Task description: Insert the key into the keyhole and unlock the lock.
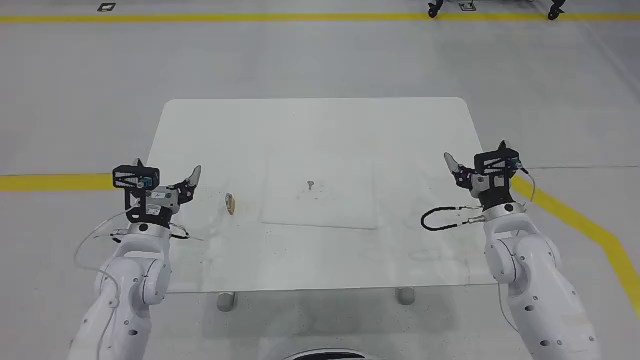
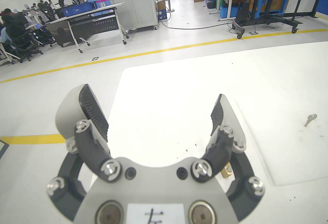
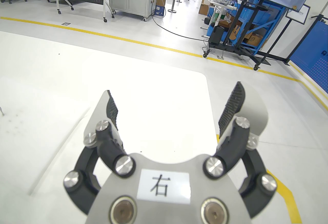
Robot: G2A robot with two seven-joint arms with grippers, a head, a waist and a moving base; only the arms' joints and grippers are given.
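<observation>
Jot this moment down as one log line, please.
left gripper open, near brass lock | right gripper open | key flat on mat, ungripped | brass lock on table beside mat

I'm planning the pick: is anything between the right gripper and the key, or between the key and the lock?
Nothing visible does. Only bare table lies between the open right gripper and the key, and between the key and the lock.
</observation>
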